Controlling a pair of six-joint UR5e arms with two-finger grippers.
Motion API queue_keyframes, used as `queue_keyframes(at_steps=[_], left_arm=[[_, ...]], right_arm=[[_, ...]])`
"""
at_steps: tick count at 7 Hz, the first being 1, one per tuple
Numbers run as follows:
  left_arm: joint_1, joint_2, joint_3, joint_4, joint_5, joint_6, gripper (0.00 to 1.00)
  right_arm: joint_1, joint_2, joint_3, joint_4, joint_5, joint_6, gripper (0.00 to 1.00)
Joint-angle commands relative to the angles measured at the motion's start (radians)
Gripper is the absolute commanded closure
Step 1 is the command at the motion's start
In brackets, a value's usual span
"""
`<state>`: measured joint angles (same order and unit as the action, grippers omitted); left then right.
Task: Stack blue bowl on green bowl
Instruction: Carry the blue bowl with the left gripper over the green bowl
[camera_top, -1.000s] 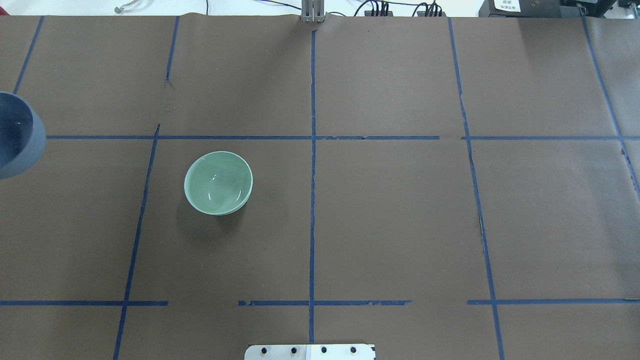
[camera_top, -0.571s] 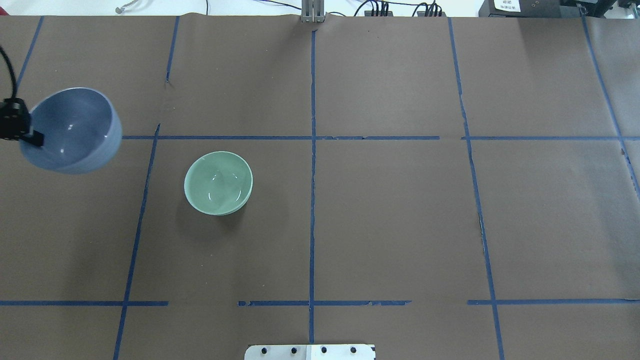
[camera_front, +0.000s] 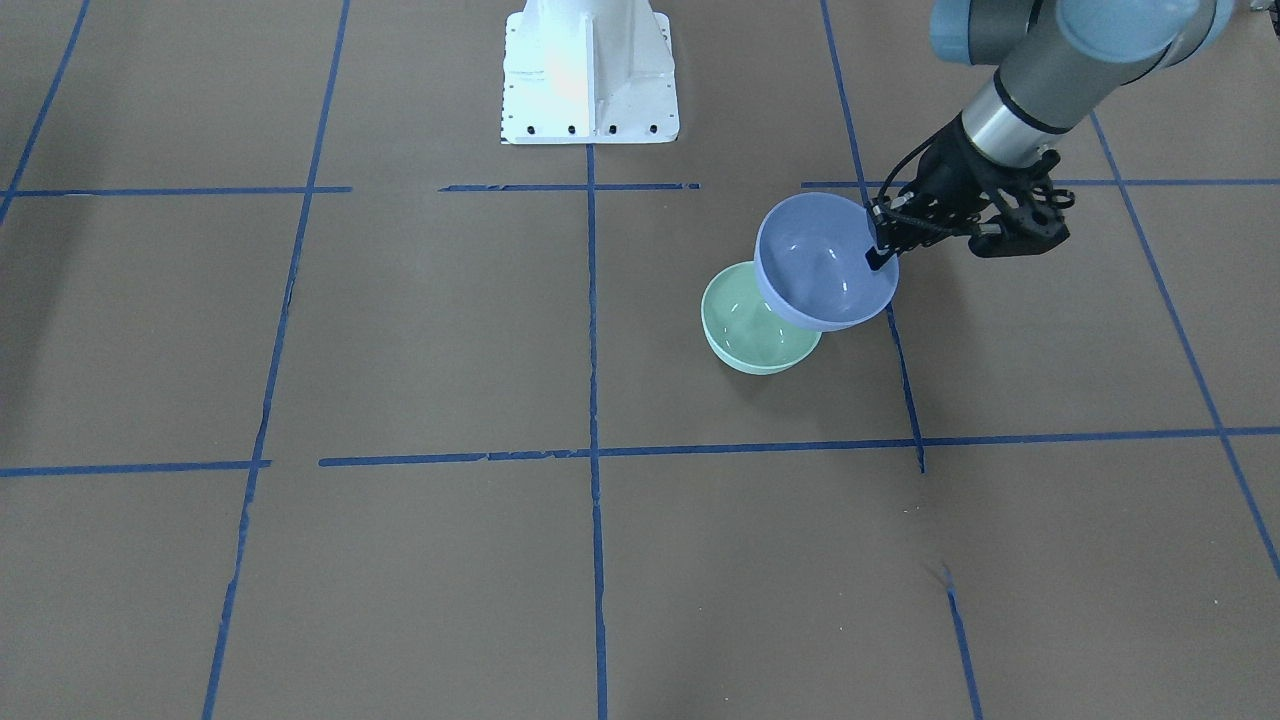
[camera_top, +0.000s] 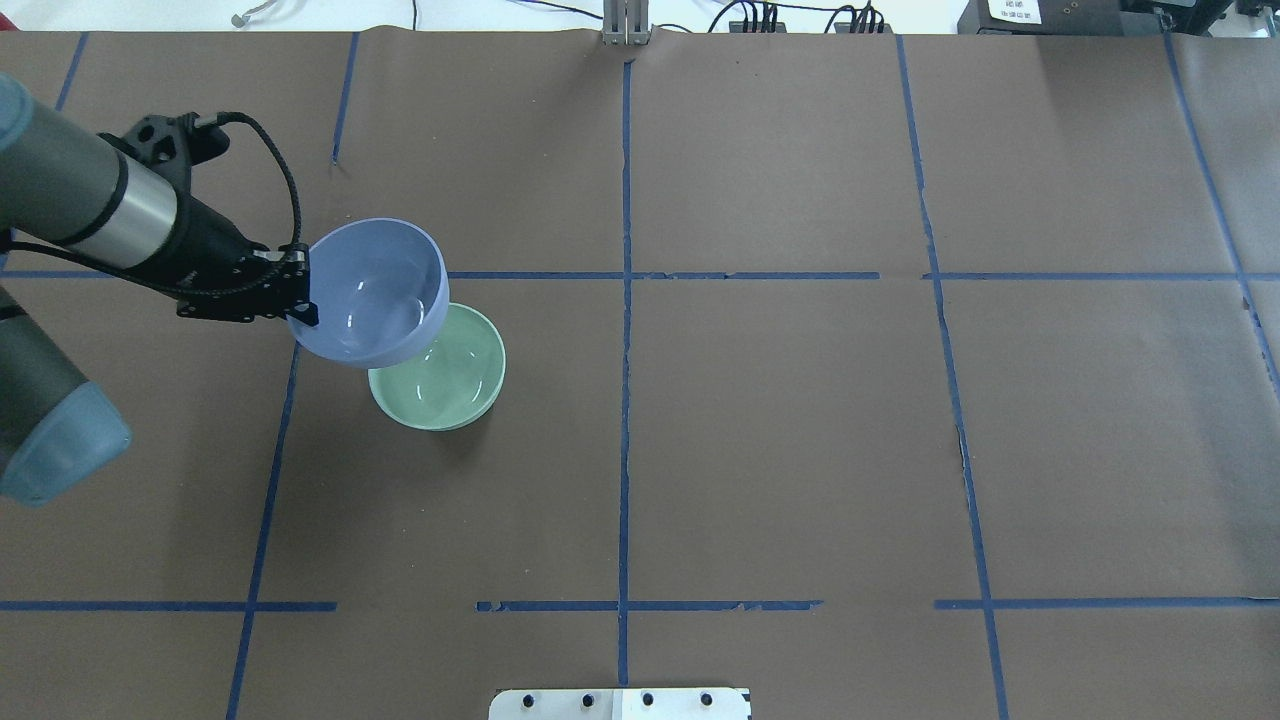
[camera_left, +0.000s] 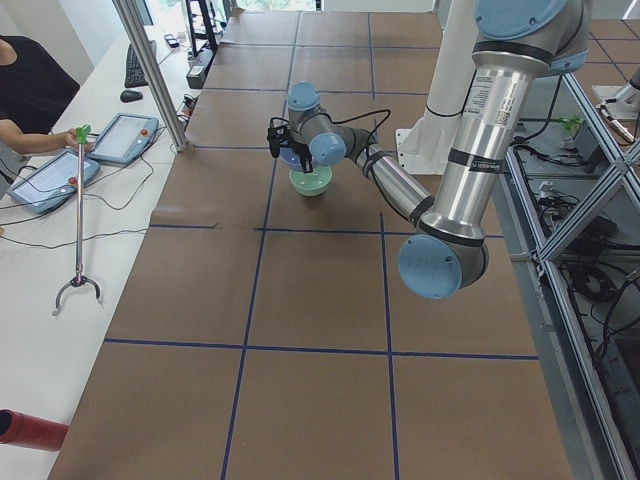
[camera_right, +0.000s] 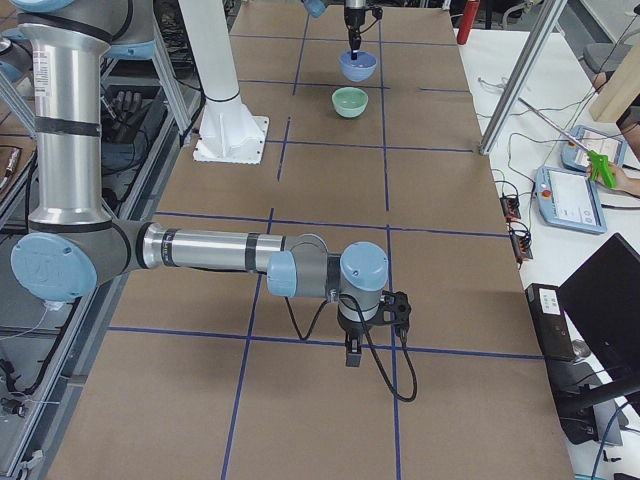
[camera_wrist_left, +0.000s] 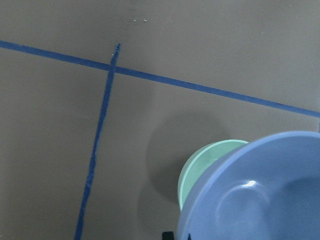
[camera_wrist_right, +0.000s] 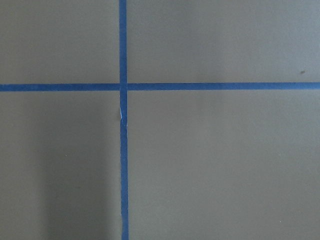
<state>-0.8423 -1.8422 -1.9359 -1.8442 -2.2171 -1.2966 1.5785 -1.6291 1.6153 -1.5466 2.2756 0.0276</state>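
Observation:
The periwinkle-blue bowl (camera_top: 375, 290) hangs tilted in the air, held by its rim. My left gripper (camera_top: 303, 300) is shut on that rim, on the side facing the arm. The mint-green bowl (camera_top: 452, 385) stands upright on the brown table. The blue bowl overlaps its far-left edge from above. The front view shows the same: the blue bowl (camera_front: 820, 265), the green bowl (camera_front: 748, 338) and the left gripper (camera_front: 876, 250). The left wrist view shows the blue bowl (camera_wrist_left: 260, 195) over the green bowl (camera_wrist_left: 200, 167). My right gripper (camera_right: 352, 352) hangs low over the table far from the bowls; it is open.
Blue tape lines (camera_top: 625, 300) divide the brown paper-covered table into a grid. The white robot base (camera_front: 588, 70) stands at the table's near edge. An operators' bench with tablets (camera_left: 60, 180) runs along the far side.
My left arm has come in from the left edge and carried the blue bowl rightward, to partly over the green bowl. The green bowl has not moved.

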Motion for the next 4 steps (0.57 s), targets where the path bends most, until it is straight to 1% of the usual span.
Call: queue_keyframes(at_steps=[1,2,4], left_arm=[[0.073,-0.006,0.052,-0.084,0.057,-0.061,1.00],[0.075,-0.008,0.069,-0.087,0.060,-0.059,1.00],[0.091,-0.005,0.069,-0.092,0.060,-0.058,1.00]], right_arm=[[0.000,0.000,0.000,0.000,-0.001,0.000,0.00],[0.000,0.000,0.000,0.000,0.001,0.000,0.00],[0.000,0.000,0.000,-0.001,-0.001,0.000,0.00]])
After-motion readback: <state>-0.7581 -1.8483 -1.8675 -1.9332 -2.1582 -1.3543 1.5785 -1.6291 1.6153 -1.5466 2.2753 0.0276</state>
